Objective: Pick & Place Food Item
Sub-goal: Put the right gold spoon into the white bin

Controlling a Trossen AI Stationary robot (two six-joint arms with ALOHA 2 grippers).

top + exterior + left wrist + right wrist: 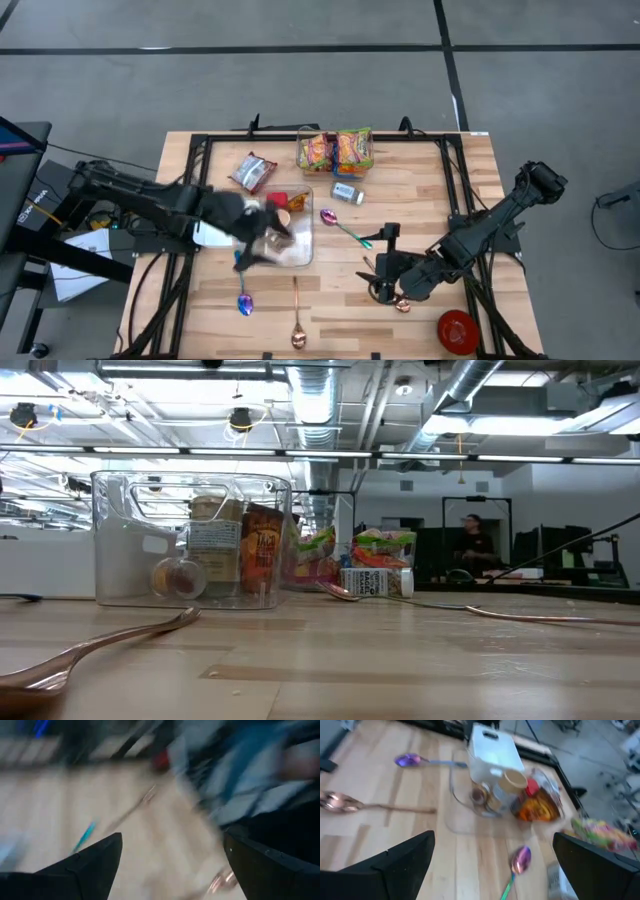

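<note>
A clear plastic bin (292,238) stands on the wooden table and holds a red packet (536,806), a tan-lidded cup (512,781) and a small jar (178,575). My left gripper (262,240) hovers open over the bin's left side; its wrist view is blurred and shows nothing between the fingers (172,840). My right gripper (385,272) stands open to the right of the bin, facing it, with nothing between its fingers (494,837). A red-brown snack bag (255,172), two bright snack packs (335,150) and a small seasoning jar lie behind the bin.
Several spoons lie about: a purple-and-teal one (345,228) between bin and right gripper, a blue one (244,297) and a copper one (297,318) near the front edge, another copper one (401,302) under the right arm. A red bowl (458,331) sits at the front right.
</note>
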